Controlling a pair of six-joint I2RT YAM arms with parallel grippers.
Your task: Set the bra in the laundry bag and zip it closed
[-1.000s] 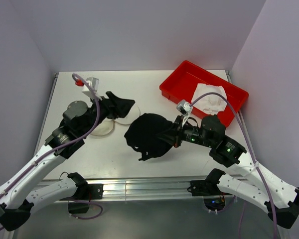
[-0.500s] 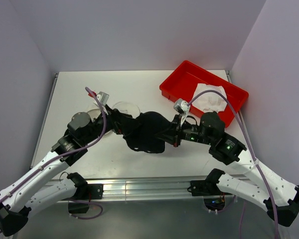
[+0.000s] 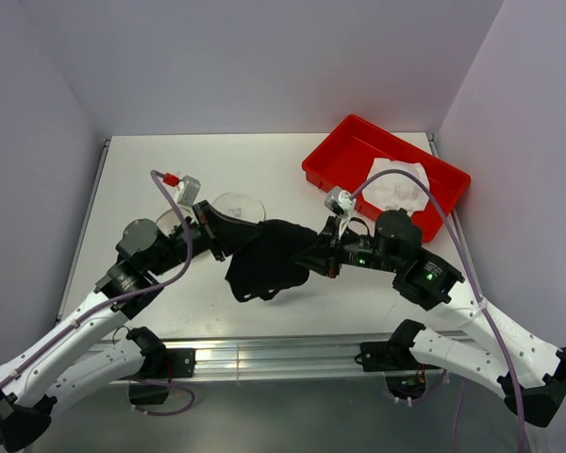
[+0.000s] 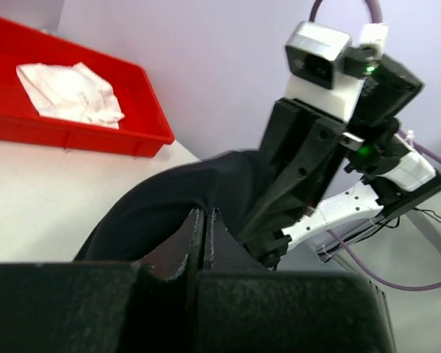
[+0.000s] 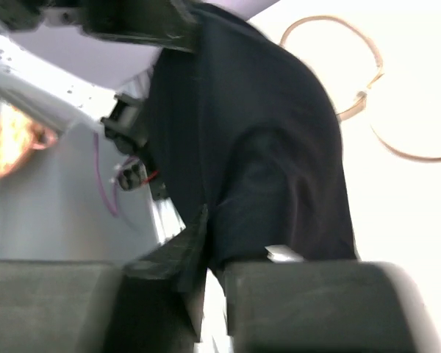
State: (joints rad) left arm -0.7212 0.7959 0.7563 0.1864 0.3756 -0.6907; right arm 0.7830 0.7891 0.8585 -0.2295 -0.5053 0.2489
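Observation:
The white bra (image 3: 396,189) lies crumpled in the red tray (image 3: 344,151); the left wrist view also shows the bra (image 4: 70,92). The laundry bag (image 3: 236,205), a flat translucent mesh disc with a tan rim, rests on the table behind my left gripper (image 3: 238,238). A black cloth (image 3: 269,264) hangs between both grippers above the table. My left gripper (image 4: 204,213) is shut on the cloth's left edge (image 4: 154,213). My right gripper (image 3: 308,257) is starting to open at its right side (image 5: 272,147). The bag's tan rim (image 5: 378,68) shows beyond the cloth.
The red tray (image 4: 73,136) stands at the back right, close to the right wall. Both arms meet over the table's middle. Purple-grey walls close in the table at the left, back and right.
My left gripper moved right from the laundry bag to the black cloth and shut on its left edge. The cloth now hangs stretched between both grippers.

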